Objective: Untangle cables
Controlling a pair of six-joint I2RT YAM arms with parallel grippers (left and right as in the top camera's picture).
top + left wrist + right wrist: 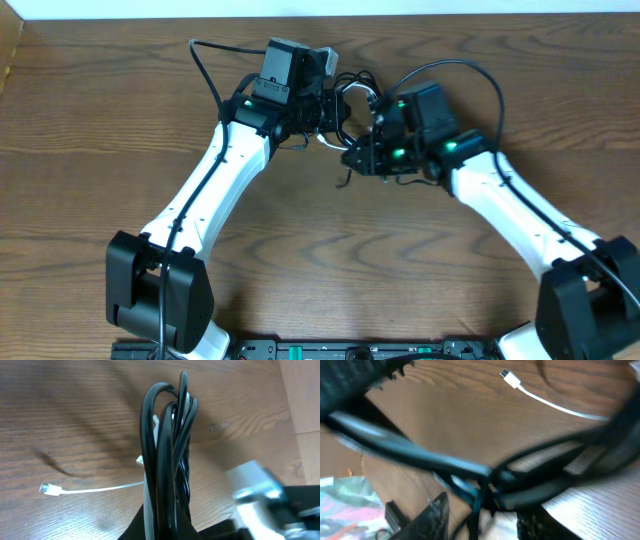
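The cables (352,98) form a tangle of thin black loops and a white cord between the two arms at the far middle of the table. My left gripper (167,529) is shut on a bundle of black loops (170,445) with the white cord (149,505) running through it. The white cord's free end with its plug (50,490) hangs above the wood. My right gripper (485,520) is blurred, its fingers (431,516) apart, with black strands (485,477) crossing the gap. A white plug (506,375) hangs beyond it. From above, the right gripper (362,152) sits just right of the left gripper (322,108).
The wooden table's (330,250) left edge (8,60) and far edge are in view. A colourful crumpled piece (342,502) shows at the lower left of the right wrist view. The right arm's blurred metal part (255,491) stands close beside the held bundle.
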